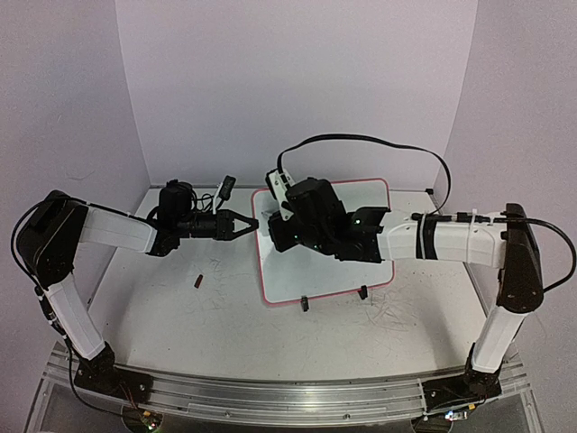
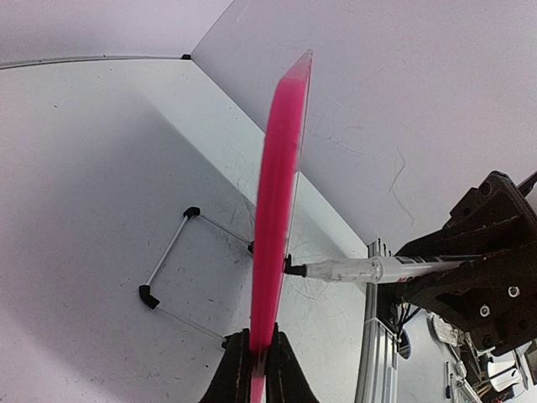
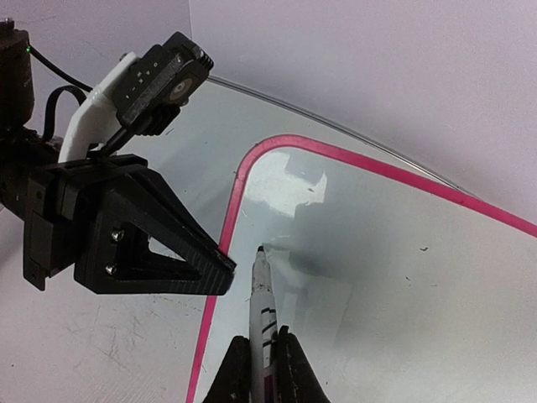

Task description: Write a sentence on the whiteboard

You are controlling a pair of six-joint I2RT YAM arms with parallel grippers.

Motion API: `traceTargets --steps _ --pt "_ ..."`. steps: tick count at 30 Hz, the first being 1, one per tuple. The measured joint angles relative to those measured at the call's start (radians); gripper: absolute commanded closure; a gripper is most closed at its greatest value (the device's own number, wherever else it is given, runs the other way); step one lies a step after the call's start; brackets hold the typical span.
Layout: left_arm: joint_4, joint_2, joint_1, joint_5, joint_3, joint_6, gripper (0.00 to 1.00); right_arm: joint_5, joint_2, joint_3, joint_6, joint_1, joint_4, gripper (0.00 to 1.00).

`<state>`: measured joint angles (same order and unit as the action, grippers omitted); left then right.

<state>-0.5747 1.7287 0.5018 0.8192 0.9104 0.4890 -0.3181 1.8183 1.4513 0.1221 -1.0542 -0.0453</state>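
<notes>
The whiteboard (image 1: 315,275), glossy white with a pink frame, stands tilted on black clip feet mid-table. My left gripper (image 1: 253,225) is shut on its left edge; the left wrist view shows the pink edge (image 2: 281,168) pinched between the fingers (image 2: 239,369). My right gripper (image 3: 264,336) is shut on a white marker (image 3: 262,294), whose black tip touches the board (image 3: 377,252) near its upper left corner. In the left wrist view the marker (image 2: 361,269) meets the board face. No sentence is written yet; the board surface that shows is blank.
A small dark red cap (image 1: 198,280) lies on the table left of the board. The board's wire stand (image 2: 168,260) rests behind it. A black cable (image 1: 379,142) loops over the back. White walls enclose the table on three sides.
</notes>
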Motion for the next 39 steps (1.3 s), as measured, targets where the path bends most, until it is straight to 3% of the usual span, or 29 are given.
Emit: traceTargets --steps 39 --pt "0.008 -0.002 -0.002 -0.003 0.0 0.0 1.0 -0.004 0.015 -0.001 0.027 0.006 0.0 1.0"
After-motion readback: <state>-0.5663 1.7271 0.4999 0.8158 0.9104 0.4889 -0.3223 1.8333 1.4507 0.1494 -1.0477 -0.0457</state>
